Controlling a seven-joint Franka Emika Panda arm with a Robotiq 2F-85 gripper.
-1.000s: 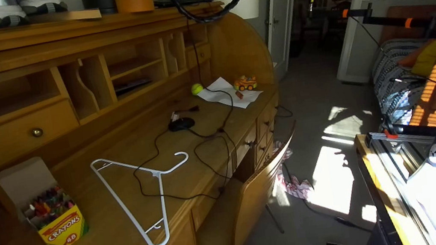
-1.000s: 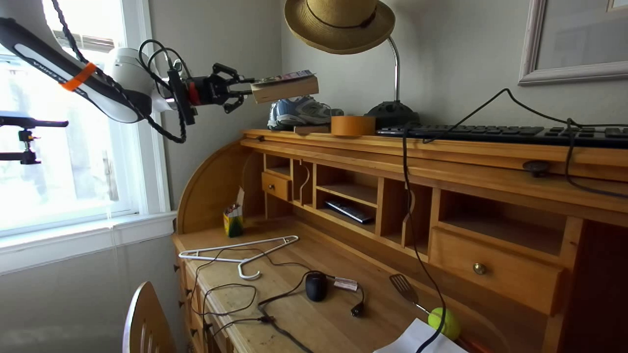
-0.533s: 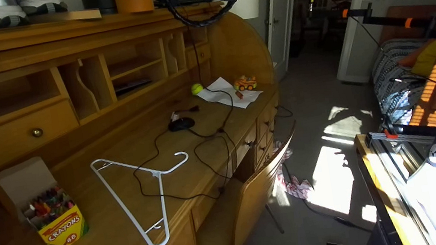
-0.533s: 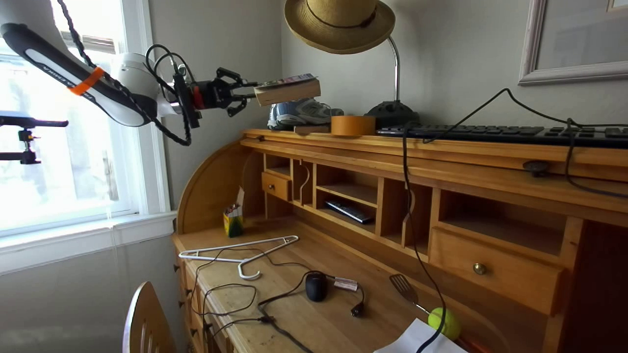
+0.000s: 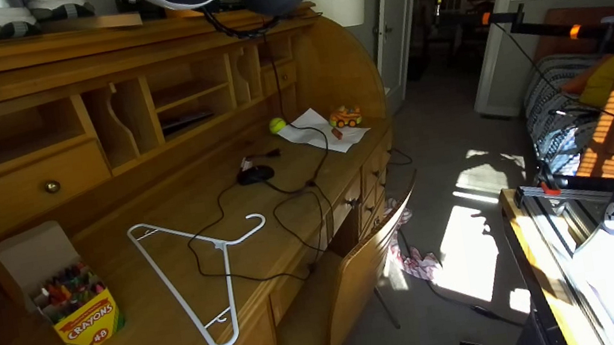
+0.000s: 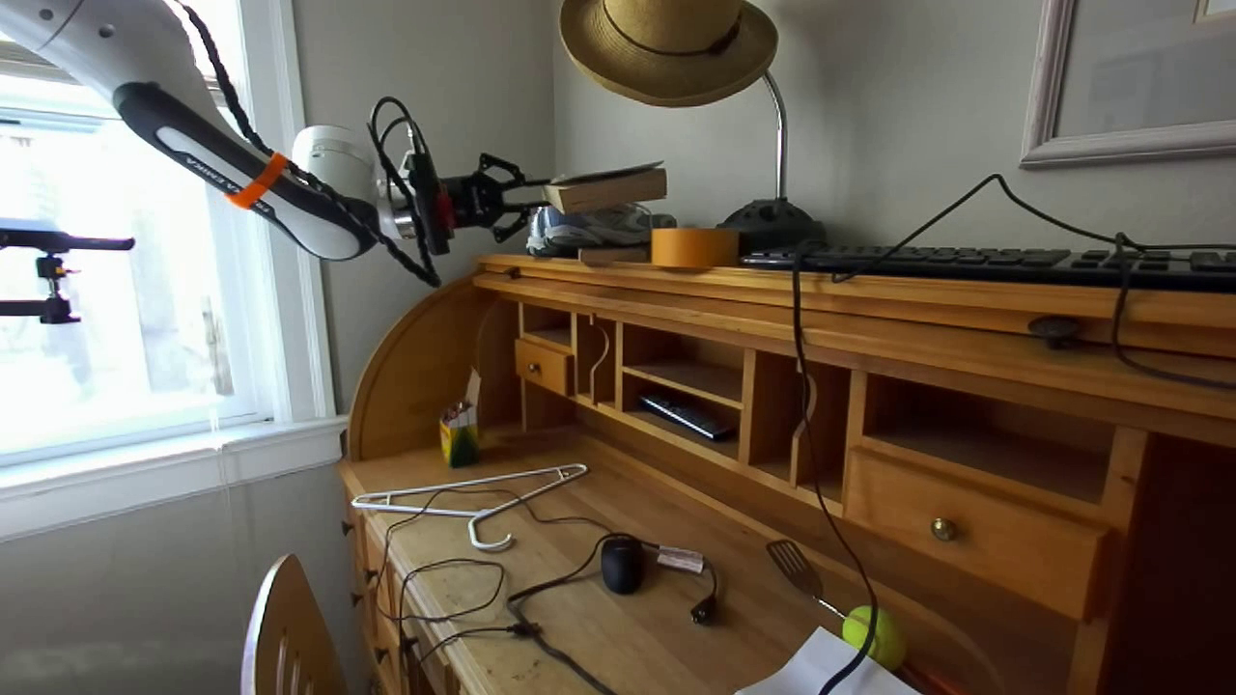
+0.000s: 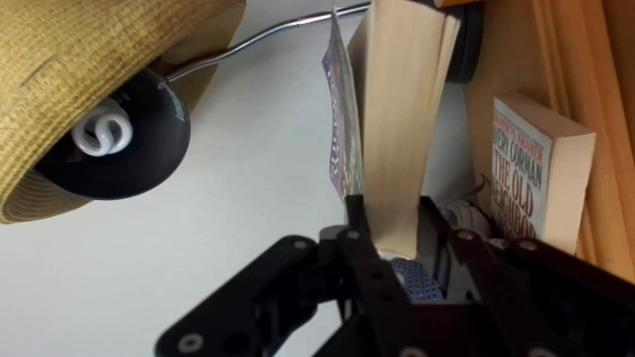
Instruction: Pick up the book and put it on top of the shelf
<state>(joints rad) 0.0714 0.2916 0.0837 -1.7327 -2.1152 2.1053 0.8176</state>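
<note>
black and jointed, the gripper point(image 6: 546, 194), in an exterior view, has its jaws clenched on the left end of the book point(image 6: 610, 190), which is held higher than the shelf point(image 6: 927, 330). lower and to the right, an orange roll point(image 6: 695, 248) sits on the shelf. in the wrist view another paperback point(image 7: 521, 173) appears at the right.

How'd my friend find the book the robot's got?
Find the long, light-brown wooden desk hutch. Higher than its top, a black two-fingered tool grips the thick, purplish paperback book. Unlike the white-covered paperback lying on the hutch, this one hangs in mid-air.
</note>
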